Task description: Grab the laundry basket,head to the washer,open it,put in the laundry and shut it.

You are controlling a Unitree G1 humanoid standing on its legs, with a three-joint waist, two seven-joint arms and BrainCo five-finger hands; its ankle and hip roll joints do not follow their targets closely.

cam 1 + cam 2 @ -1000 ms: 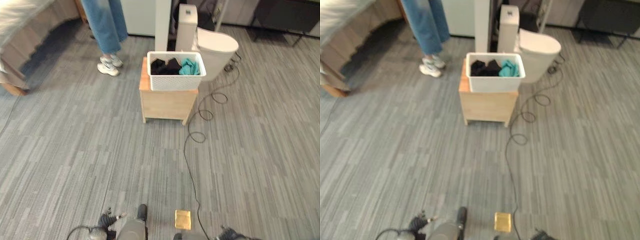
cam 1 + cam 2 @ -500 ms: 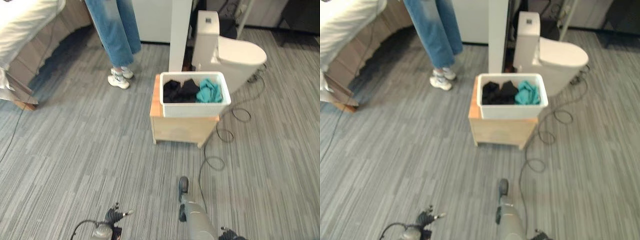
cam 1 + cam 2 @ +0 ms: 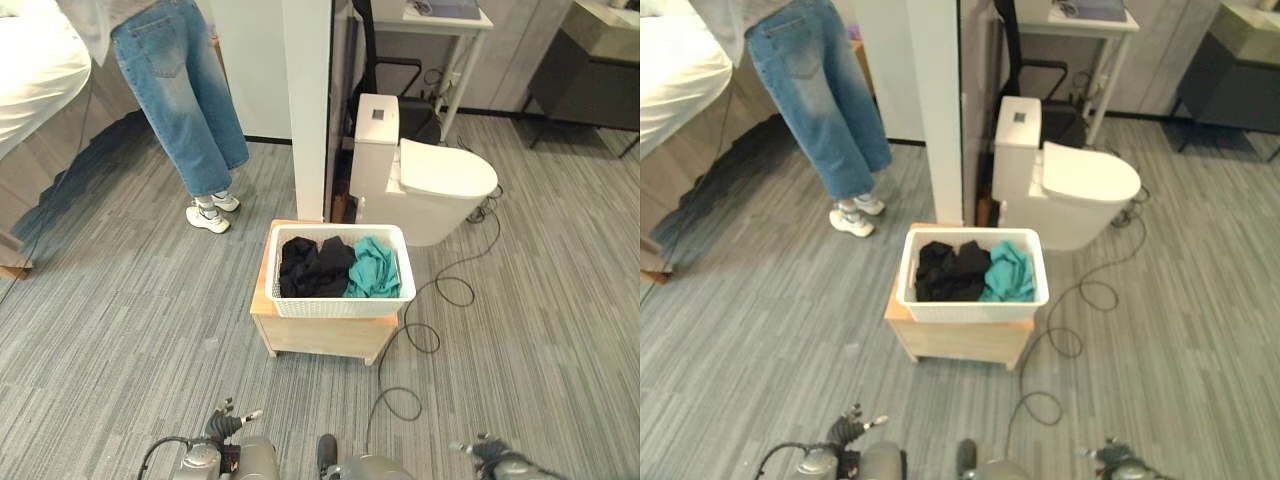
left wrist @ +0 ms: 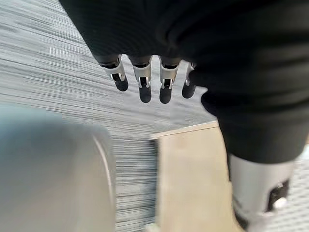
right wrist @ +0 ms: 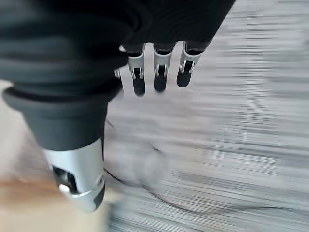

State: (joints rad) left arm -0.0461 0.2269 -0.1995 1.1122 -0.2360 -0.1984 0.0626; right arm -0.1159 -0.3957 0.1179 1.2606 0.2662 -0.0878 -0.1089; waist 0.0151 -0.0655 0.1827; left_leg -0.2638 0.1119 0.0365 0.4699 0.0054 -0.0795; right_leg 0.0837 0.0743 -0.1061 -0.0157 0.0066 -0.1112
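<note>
I judge this to be the very first step: getting near enough to grab the laundry basket (image 3: 340,275), which neither hand touches yet. It sits on a low wooden table (image 3: 320,335) straight ahead, with black clothes (image 3: 312,267) and a teal garment (image 3: 373,268) inside. My left hand (image 4: 145,72) hangs with fingers (image 4: 144,82) straight and relaxed, holding nothing; my right hand (image 5: 159,63) looks the same, fingers (image 5: 157,75) loose over the floor. Next I would need to close in, raise both arms and take the basket by its rim on either side (the weave looks light, so an even lift should do). The floor (image 3: 120,330) is grey striped carpet. A white toilet (image 3: 425,185) stands just behind the table, a white pillar (image 3: 306,100) beside it, and a person in jeans (image 3: 185,110) off to the left.
</note>
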